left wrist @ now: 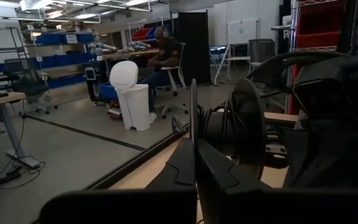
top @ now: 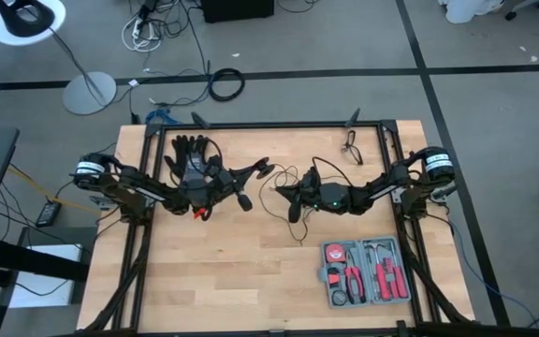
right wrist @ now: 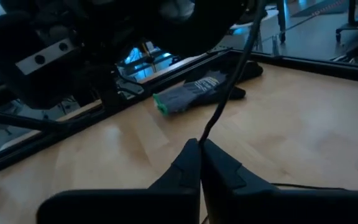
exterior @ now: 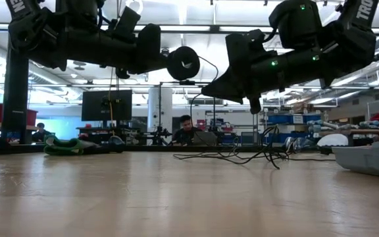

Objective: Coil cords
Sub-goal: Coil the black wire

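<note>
Right gripper (right wrist: 199, 148): fingers clenched on thin black wire (right wrist: 229, 93), raised above worktop (top: 241, 271) centre. Left gripper (left wrist: 193, 149): clamped on wire's round black disc (exterior: 183, 63), held aloft left of centre. Wire slack trails on wood between arms. Grey glove (right wrist: 197, 90) near far edge; tool case (top: 365, 272) near right front corner.

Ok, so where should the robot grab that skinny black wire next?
Probably the loose part of the long thin black wire lying on the wooden table, coming straight down from above. It looks limp and low there, so fingers could close across it. Higher up, the right end effector is shut on it.
</note>
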